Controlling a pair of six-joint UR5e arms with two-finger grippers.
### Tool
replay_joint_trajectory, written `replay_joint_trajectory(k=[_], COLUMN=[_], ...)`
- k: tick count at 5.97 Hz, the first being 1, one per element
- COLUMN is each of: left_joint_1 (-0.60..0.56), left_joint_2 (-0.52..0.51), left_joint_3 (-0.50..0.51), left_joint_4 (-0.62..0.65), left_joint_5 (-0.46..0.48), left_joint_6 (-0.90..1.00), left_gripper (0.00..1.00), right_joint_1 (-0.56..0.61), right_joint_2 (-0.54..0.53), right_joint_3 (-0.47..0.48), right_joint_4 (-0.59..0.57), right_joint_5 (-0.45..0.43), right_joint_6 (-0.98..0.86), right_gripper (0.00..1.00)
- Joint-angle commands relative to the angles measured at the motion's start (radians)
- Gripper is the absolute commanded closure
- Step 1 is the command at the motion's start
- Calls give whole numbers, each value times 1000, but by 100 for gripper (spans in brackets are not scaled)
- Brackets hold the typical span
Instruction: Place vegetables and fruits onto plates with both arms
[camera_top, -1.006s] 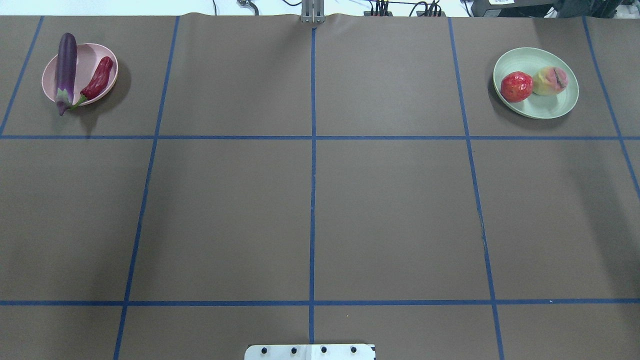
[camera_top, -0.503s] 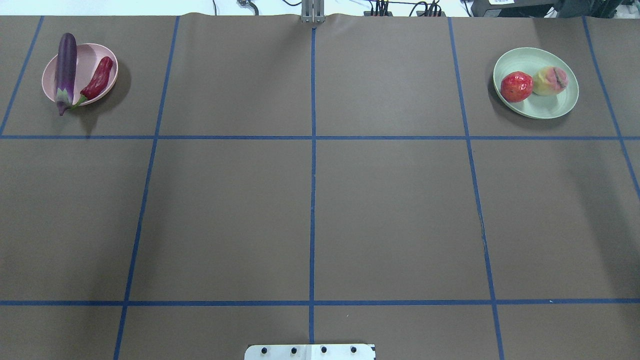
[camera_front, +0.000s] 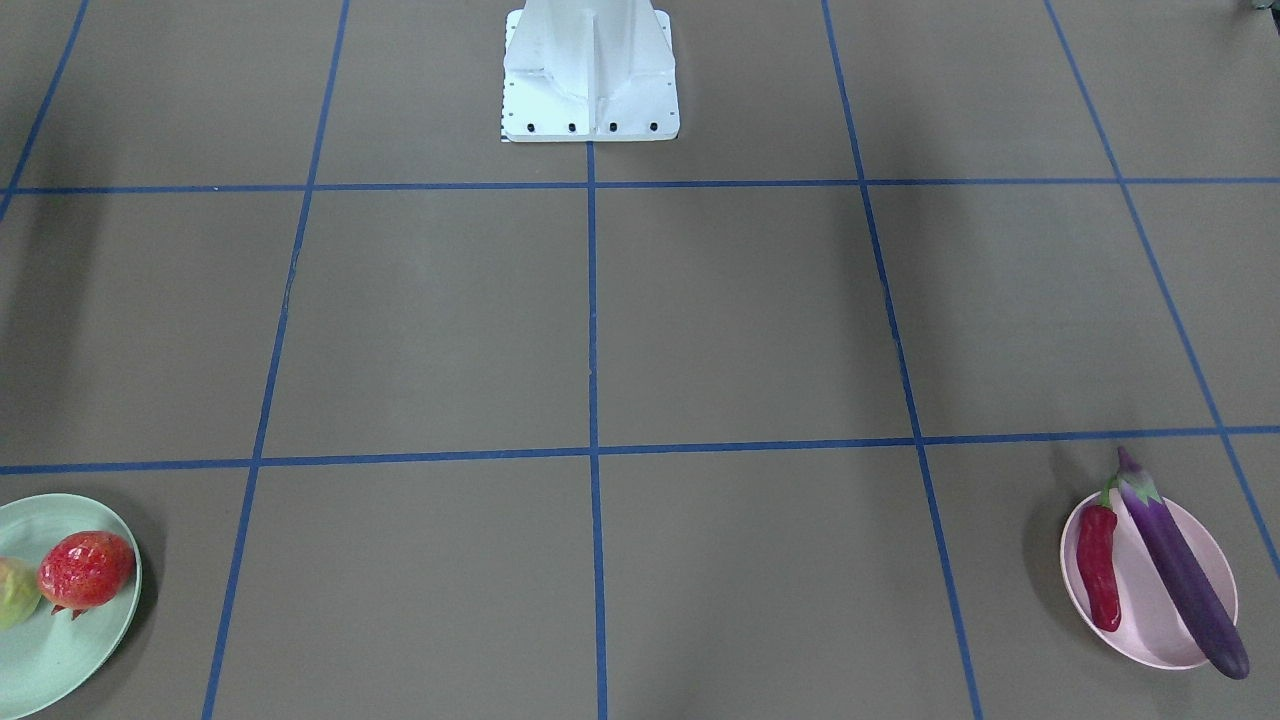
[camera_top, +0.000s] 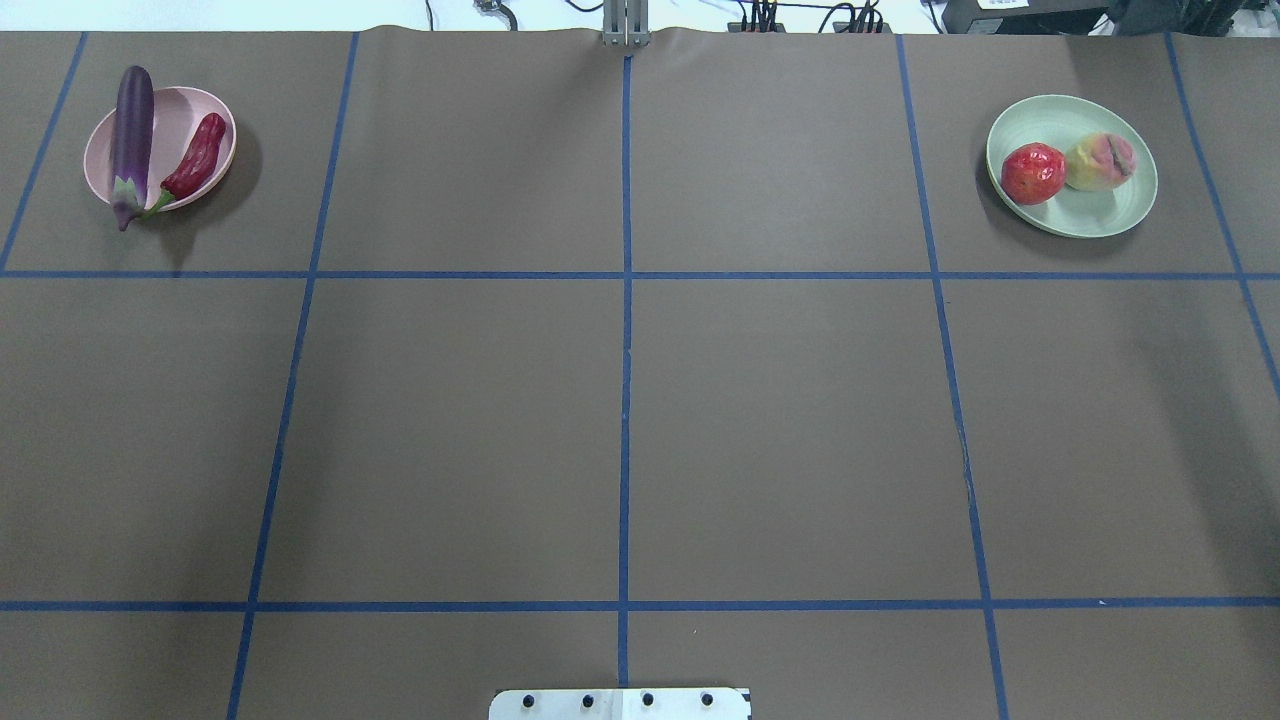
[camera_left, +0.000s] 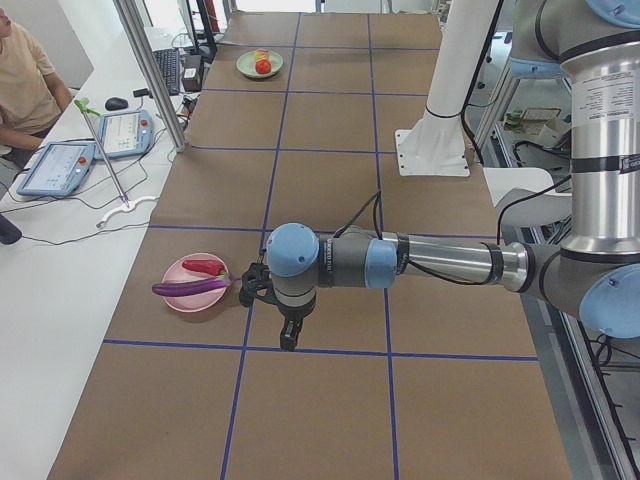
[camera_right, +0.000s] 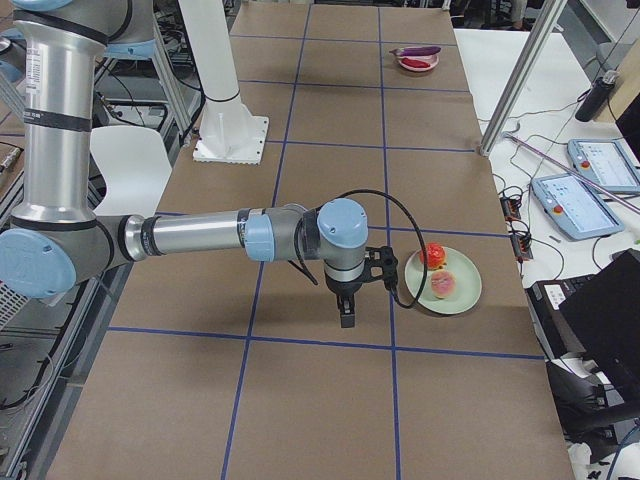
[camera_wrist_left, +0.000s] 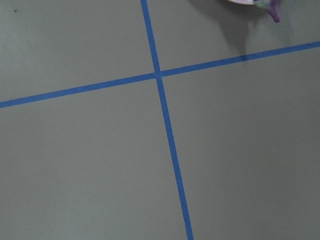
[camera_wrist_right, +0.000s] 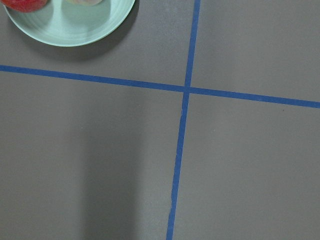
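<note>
The purple eggplant (camera_top: 133, 140) and the red chili (camera_top: 196, 157) lie on the pink plate (camera_top: 170, 110) at the far left; the eggplant's cap end overhangs the rim. The pomegranate (camera_top: 1033, 173) and the peach (camera_top: 1100, 162) sit side by side on the mint plate (camera_top: 1090, 212) at the far right. My left gripper (camera_left: 288, 335) hangs over the table just beside the pink plate (camera_left: 190, 297) and holds nothing that I can see. My right gripper (camera_right: 346, 315) hangs beside the mint plate (camera_right: 460, 298). I cannot tell whether either is open or shut.
The white base block (camera_top: 620, 703) stands at the table's near middle edge. Blue tape lines (camera_top: 625, 300) divide the brown table into squares. A seated operator (camera_left: 25, 85), tablets (camera_left: 60, 165) and metal posts (camera_left: 150, 70) line the far side.
The eggplant has not moved on the pink plate. Nothing else has visibly moved.
</note>
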Motion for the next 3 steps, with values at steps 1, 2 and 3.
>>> replay_joint_trajectory(k=[1,2,3], left_joint_1=[0,0,0], left_joint_2=[13,13,15], left_joint_3=[-25,-25,-23], left_joint_4=[0,0,2], left_joint_5=[2,3,5], left_joint_6=[-1,-1,-1], left_gripper=[0,0,0], right_joint_1=[-9,-19,-35], right_joint_2=[5,6,8], right_joint_3=[0,0,0], right_joint_4=[0,0,0], right_joint_5=[-5,-5,-5], right_joint_6=[1,23,37], right_gripper=[0,0,0])
